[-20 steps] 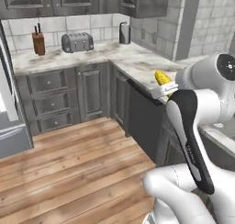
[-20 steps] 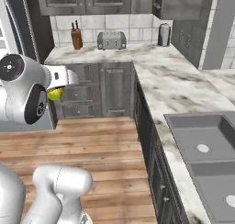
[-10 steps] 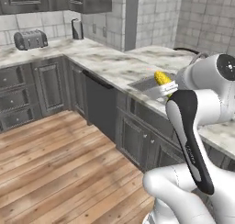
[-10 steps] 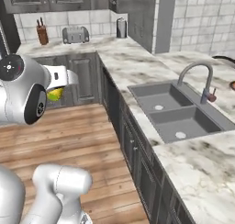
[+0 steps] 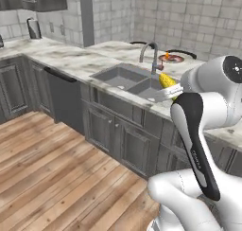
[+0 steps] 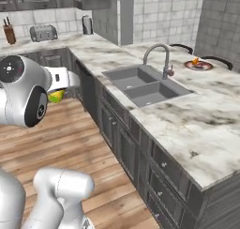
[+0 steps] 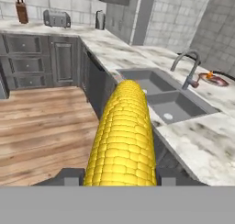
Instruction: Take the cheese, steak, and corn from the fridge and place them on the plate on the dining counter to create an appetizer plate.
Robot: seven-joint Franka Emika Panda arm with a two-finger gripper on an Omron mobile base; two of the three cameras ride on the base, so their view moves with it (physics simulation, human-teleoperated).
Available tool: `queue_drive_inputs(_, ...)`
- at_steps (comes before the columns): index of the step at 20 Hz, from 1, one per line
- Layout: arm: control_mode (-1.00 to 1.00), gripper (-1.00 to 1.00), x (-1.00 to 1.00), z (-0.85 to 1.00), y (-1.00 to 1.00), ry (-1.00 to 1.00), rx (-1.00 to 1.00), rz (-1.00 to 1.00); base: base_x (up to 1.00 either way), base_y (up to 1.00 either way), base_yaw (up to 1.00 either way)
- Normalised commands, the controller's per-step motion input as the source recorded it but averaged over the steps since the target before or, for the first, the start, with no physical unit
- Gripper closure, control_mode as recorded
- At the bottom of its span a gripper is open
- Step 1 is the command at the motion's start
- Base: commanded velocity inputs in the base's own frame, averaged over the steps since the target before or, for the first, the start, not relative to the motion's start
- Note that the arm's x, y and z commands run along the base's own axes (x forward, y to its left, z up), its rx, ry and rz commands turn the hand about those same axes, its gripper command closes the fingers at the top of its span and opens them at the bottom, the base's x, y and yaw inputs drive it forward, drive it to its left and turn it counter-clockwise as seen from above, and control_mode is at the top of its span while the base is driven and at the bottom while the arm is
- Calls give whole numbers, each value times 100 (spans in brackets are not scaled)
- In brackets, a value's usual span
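Hand view: the short yellow corn cob runs lengthwise up the middle of the picture, its rounded tip pointing away toward the long white and grey veined marble dining counter; the gripper has one dark fingertip pressed to each flank of the cob.
Hand state: jaws about half closed and clamped on the corn, held in the air clear of any surface.
Left base view: the corn pokes out to the left of the white arm's wrist, over the near edge of the dining counter, just in front of the inset grey double sink; the fingers themselves are hidden behind the arm.
Right base view: from this side the cob's yellow end shows, hanging under the white hand at the left, over the wooden floor and beside the dark cabinet fronts.
Plate: the round dark-rimmed plate with a reddish-white centre sits far along the counter, right of the curved grey tap, with a small orange piece on it, too small to identify; well apart from the corn.
Far corner, right base and hand views: a silver toaster and a wooden knife block stand on the far marble top.
Writing: faint lettering runs down the arm's dark forearm panel in the left base view, too blurred to read.
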Motion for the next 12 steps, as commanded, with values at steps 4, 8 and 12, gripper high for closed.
queue_drive_inputs(4,100,100,0,0,0,0,0,0,-100,-10,-34)
queue_drive_inputs(8,100,100,0,0,0,0,0,0,-100,-36,-33)
queue_drive_inputs(12,100,100,0,0,0,0,0,0,-88,-96,-32)
